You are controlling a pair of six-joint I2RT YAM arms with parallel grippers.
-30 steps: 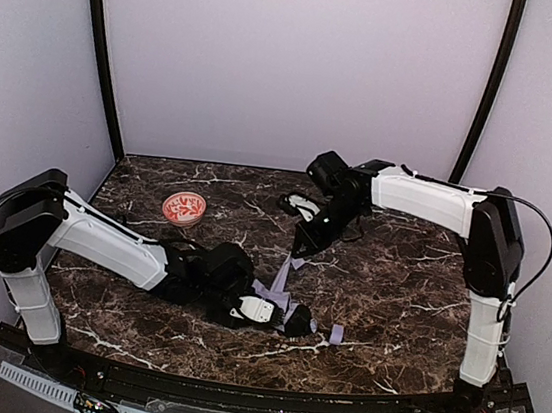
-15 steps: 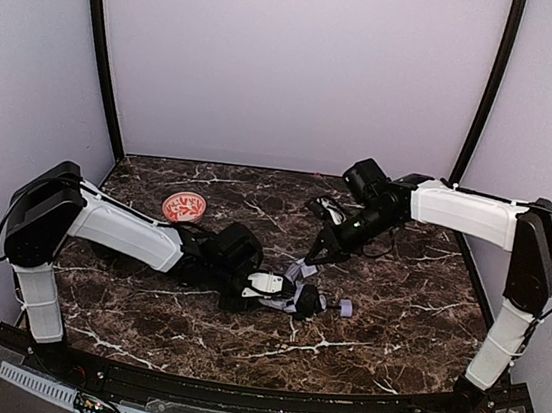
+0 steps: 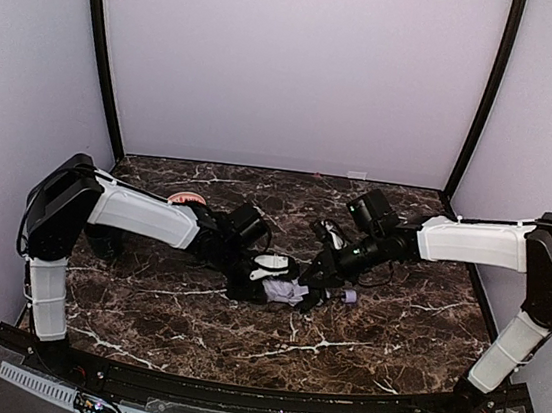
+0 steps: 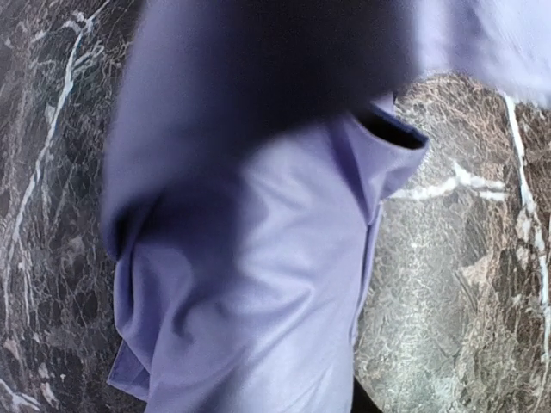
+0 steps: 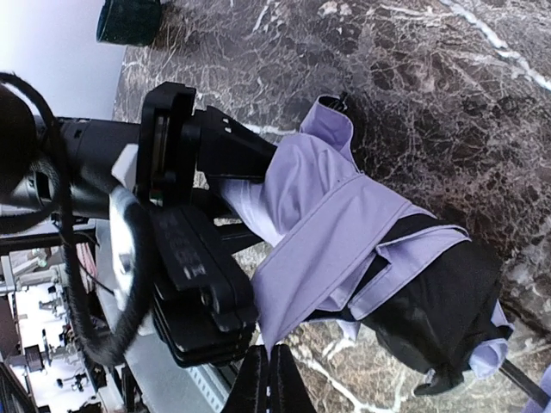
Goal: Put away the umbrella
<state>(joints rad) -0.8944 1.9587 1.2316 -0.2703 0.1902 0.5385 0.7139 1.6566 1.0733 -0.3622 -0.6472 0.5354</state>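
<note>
At the middle of the tabletop [image 3: 390, 342] we see the umbrella [image 3: 286, 291] lying collapsed in a loose bundle, with both arms reaching in low from either side and meeting over it. The left fingers [image 3: 266, 269] come in from the left and hold a fold of the pale lavender cloth. In the right wrist view the fabric spills out from between them and drapes down toward the marble. The left wrist view is filled only about half by that same cloth, partly blurred, with dark tabletop showing at both edges.

The right fingers [image 5: 265, 379] are pressed tight together, and their tips sit at the lower edge of the fabric. Whether they pinch any of it we cannot tell. Beside them the umbrella's black underside [image 5: 430, 318] bulges out from under the lavender folds, and a thin black shaft [image 5: 519, 377] runs off toward the corner of that view.

From above, the small lavender handle [image 3: 349, 296] rests on the tabletop just to the right of the bundle, below the right arm. A red-patterned bowl [image 3: 184, 196] sits farther back on the left, mostly hidden behind the left arm [image 3: 144, 216].
</note>
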